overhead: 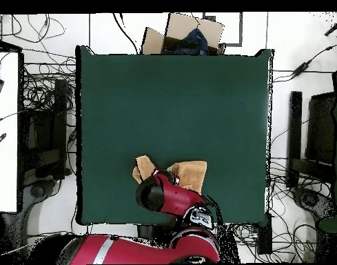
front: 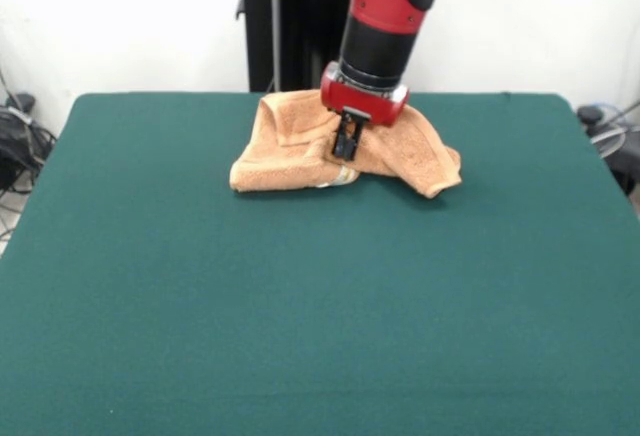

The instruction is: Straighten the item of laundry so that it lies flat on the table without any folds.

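Note:
The peach-orange towel [front: 300,151] lies crumpled and folded over itself on the dark green table [front: 320,296], near the table's far edge by the robot's pedestal. One part bunches at the right [front: 430,161], and a small white tag [front: 343,176] shows at its front edge. My gripper [front: 346,146] hangs straight down over the middle of the towel, its dark fingers close together and down at the cloth; I cannot tell whether cloth is pinched between them. In the overhead view the arm covers the gripper and the towel's middle; the towel [overhead: 191,172] shows on both sides.
A cardboard box [overhead: 185,34] stands off the table's edge opposite the robot. Cables and equipment [overhead: 40,131] lie on the floor on both sides. The black pedestal [front: 290,26] stands just behind the towel. Wide green surface stretches from the towel toward the camera in the front view.

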Controlling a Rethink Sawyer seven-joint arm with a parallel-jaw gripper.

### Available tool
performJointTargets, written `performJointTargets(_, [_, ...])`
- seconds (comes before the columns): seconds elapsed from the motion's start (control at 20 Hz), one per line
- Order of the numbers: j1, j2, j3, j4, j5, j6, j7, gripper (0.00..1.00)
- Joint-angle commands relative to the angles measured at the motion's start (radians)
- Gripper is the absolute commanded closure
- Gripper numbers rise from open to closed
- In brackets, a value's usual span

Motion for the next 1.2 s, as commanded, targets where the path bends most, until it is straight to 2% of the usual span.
performJointTargets(0.05, [-0.001, 0.037, 0.095, 0.024, -0.003, 0.032, 0.169, 1.00])
performJointTargets(0.35, [0.025, 0.008, 0.082, 0.037, 0.016, 0.057, 0.181, 1.00])
performJointTargets(0.45, [0.044, -0.035, 0.076, 0.058, 0.034, 0.107, 0.190, 1.00])
performJointTargets(0.6, [0.090, -0.134, 0.051, 0.082, 0.069, 0.252, 0.201, 1.00])
performJointTargets(0.75, [0.100, -0.171, 0.061, 0.103, 0.088, 0.302, 0.221, 1.00])
performJointTargets(0.95, [0.065, -0.124, 0.143, 0.156, 0.120, 0.211, 0.272, 1.00])
performJointTargets(1.05, [0.051, -0.078, 0.189, 0.176, 0.135, 0.121, 0.309, 1.00])
performJointTargets(1.2, [0.067, -0.036, 0.221, 0.190, 0.163, 0.031, 0.356, 1.00])
